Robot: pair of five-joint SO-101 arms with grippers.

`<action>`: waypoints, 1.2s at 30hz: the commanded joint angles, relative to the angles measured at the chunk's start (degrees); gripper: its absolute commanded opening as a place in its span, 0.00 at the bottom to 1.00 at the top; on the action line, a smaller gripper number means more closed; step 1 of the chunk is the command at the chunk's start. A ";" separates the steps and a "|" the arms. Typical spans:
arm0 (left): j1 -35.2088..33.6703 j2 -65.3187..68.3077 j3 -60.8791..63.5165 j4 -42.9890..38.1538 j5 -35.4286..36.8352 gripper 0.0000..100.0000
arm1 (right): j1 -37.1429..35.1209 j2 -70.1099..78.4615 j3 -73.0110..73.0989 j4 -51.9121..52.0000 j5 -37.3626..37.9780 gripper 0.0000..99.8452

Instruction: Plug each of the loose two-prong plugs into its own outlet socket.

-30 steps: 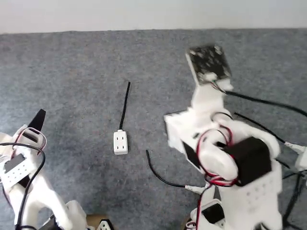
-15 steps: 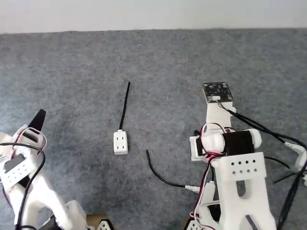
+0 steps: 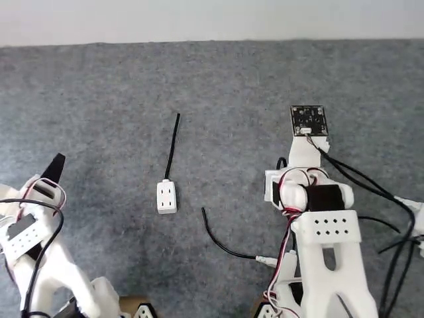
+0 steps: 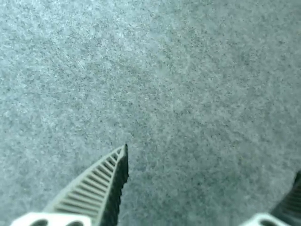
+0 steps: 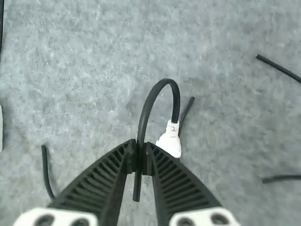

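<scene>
A white outlet block (image 3: 166, 197) lies on the grey carpet at centre, its black cord running away from the arms. My right gripper (image 5: 138, 149) is shut on the black cord (image 5: 149, 106) of a white two-prong plug (image 5: 170, 141); the cord arcs up and over, and the plug hangs just beyond the fingertips. A second white plug (image 3: 266, 260) lies near the right arm's base, its black cord (image 3: 217, 237) curling toward the outlet block. My left gripper (image 4: 211, 162) is open over bare carpet at the near left, one black fingertip (image 3: 54, 165) pointing up.
The right arm (image 3: 311, 199) stands over the right side of the carpet with black wires (image 3: 371, 182) trailing to the right. Loose black cable ends (image 5: 278, 68) lie beyond the gripper. A pale wall (image 3: 212, 20) borders the far edge.
The right arm has swung from a raised, blurred pose down to a steady one, its wrist settling lower over the carpet. The left arm and the outlet block have stayed put.
</scene>
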 commanded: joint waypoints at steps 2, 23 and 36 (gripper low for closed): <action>0.35 -0.44 -0.57 -1.05 -0.44 0.49 | 0.57 -0.22 3.08 -5.85 0.70 0.05; 1.23 -0.18 -0.57 -1.14 -3.08 0.49 | 0.40 -0.31 9.93 -18.68 0.62 0.04; 1.23 -0.09 -0.57 -1.14 -3.16 0.49 | -5.05 0.31 18.55 -19.21 6.77 0.01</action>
